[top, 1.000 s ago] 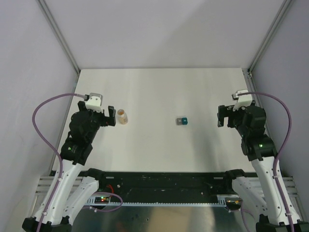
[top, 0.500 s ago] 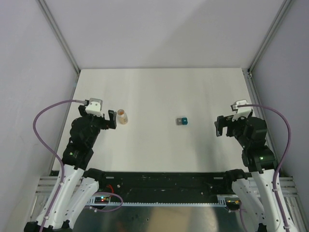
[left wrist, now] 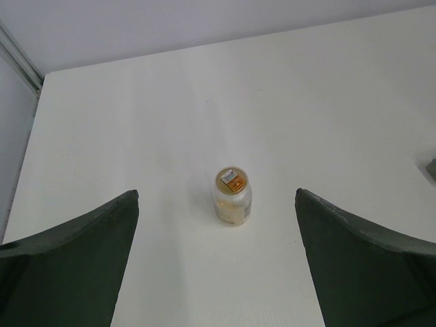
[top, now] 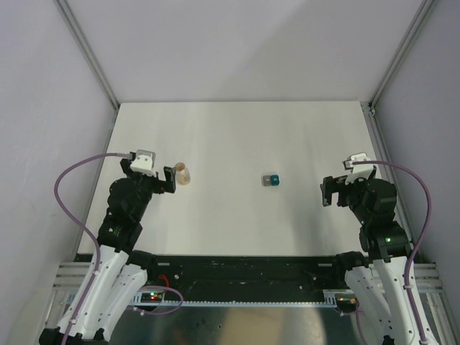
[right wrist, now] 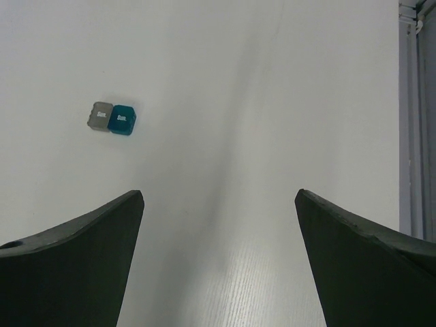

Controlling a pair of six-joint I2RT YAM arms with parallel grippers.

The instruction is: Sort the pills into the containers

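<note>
Though plain overhead, the box (right wrist: 112, 118) shows lettering from the right wrist.

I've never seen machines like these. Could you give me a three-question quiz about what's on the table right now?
1. True or false: the left claw is gripping the amber vial.
2. Which lies nearer the right claw: A) the vial, or B) the teal box?
3. Fill in: both claws are ____.
Key: 1 false; 2 B; 3 open.
</note>
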